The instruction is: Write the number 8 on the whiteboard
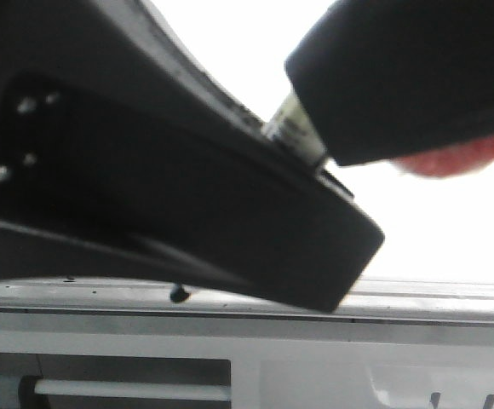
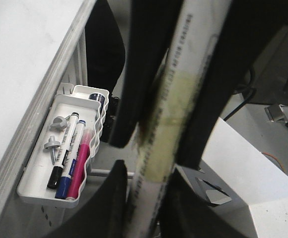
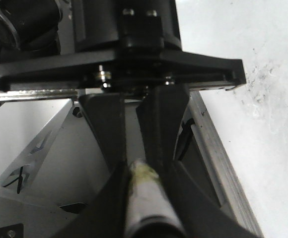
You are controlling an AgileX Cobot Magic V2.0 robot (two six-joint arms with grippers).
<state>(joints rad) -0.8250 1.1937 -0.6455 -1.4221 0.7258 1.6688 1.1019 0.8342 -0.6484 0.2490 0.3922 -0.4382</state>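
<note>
- In the front view a large dark gripper body (image 1: 170, 204) is filling most of the frame and blocking nearly all of the whiteboard (image 1: 434, 230); which arm it belongs to cannot be told.
- Only a bright white patch of the board is showing at upper right, with its grey edge rail (image 1: 434, 302) running along the bottom.
- A blurred red shape (image 1: 460, 158) is peeking from under a second dark mass at upper right; it is too soft to identify.
- The number 8 is not visible in any view, and the board where it would sit is hidden or washed out.
- The left gripper (image 2: 149, 198) is clamping a white marker (image 2: 179, 99) with a yellowed tape band; the marker's ends are cut off by the frame.
- Beside the board edge (image 2: 39, 114), a white tray (image 2: 35, 191) is holding black, blue and pink markers (image 2: 69, 158).
- The right gripper (image 3: 146, 173) is closing its fingers on the end of a white marker barrel (image 3: 146, 203); its dark end is in sight.
- Black smudge specks (image 3: 263, 74) are scattering over the board in the right wrist view.
</note>
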